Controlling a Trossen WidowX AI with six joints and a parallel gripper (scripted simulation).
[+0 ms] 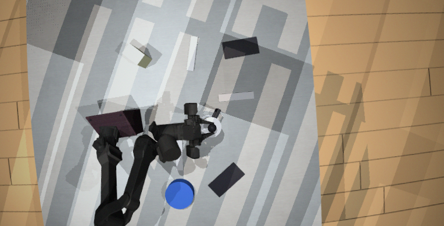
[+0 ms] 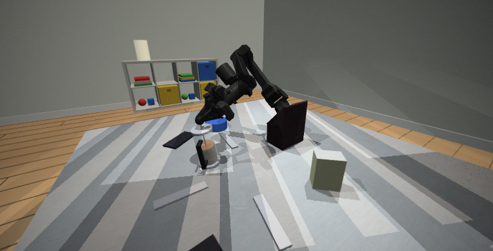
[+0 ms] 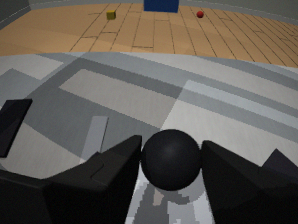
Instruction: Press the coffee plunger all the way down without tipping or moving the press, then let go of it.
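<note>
The coffee press (image 1: 218, 128) (image 2: 210, 154) stands on the striped mat, its black handle (image 1: 216, 113) (image 2: 201, 154) on the side away from the arm. It looks slightly leaned in the exterior view; how much is real tilt I cannot tell. A round black knob (image 1: 212, 127) (image 3: 171, 167) tops the plunger, with only a short piece of rod between it and the pale lid (image 2: 201, 129). Brown coffee shows in the lower part of the glass. My gripper (image 1: 212, 127) (image 2: 199, 120) (image 3: 171, 146) is shut on the knob, one finger on each side.
A blue disc (image 1: 179, 194) (image 2: 217, 125), a dark slab (image 1: 226, 179) (image 2: 177, 140) and pale strips (image 1: 236, 96) (image 2: 180, 195) lie around the press. A dark red box (image 1: 114, 122) (image 2: 288, 128) stands beside the arm's base side. A cream block (image 1: 135, 55) (image 2: 328, 173) stands farther off.
</note>
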